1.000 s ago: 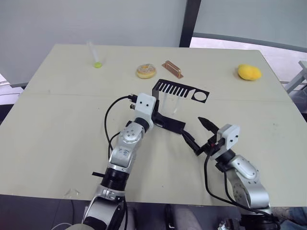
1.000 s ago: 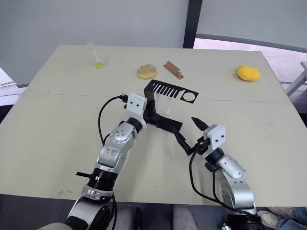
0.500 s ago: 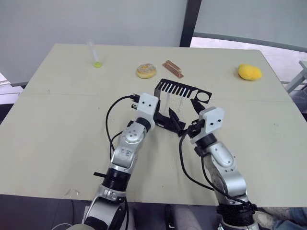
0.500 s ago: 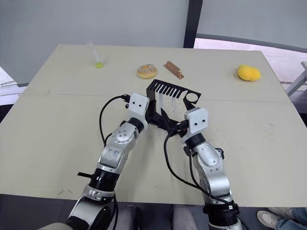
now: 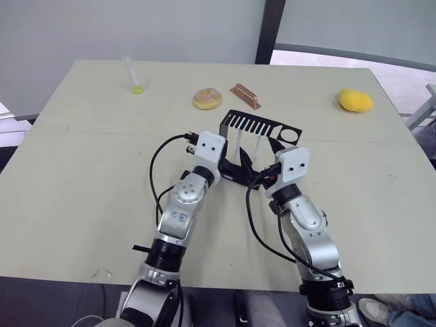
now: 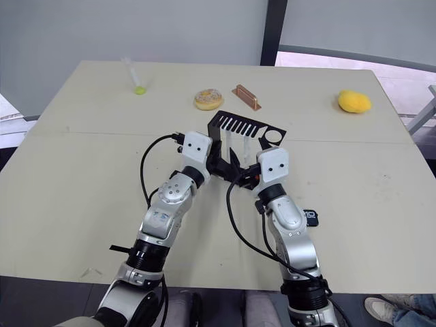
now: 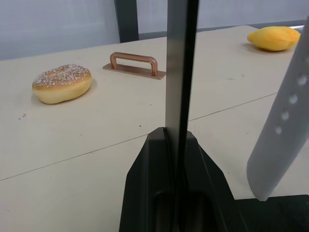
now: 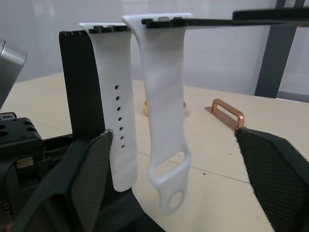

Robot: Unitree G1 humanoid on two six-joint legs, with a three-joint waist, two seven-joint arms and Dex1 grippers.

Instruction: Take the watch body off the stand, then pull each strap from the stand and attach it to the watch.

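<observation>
The 2 head views look forward and down over the table (image 5: 82, 170). Each wrist view sits low and close to the stand (image 8: 79, 87), and both share the donut (image 7: 62, 83) beyond the fingers.

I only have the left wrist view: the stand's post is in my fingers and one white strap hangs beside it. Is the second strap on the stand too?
Observer: Yes. Both straps hang side by side from the slots of the stand.
Operator: Where is the right gripper?
Observer: The right gripper is open, with the hanging straps between its fingers.
Operator: And the watch body?
Observer: The watch body is off the stand, lying on the table just outside the right arm.
</observation>
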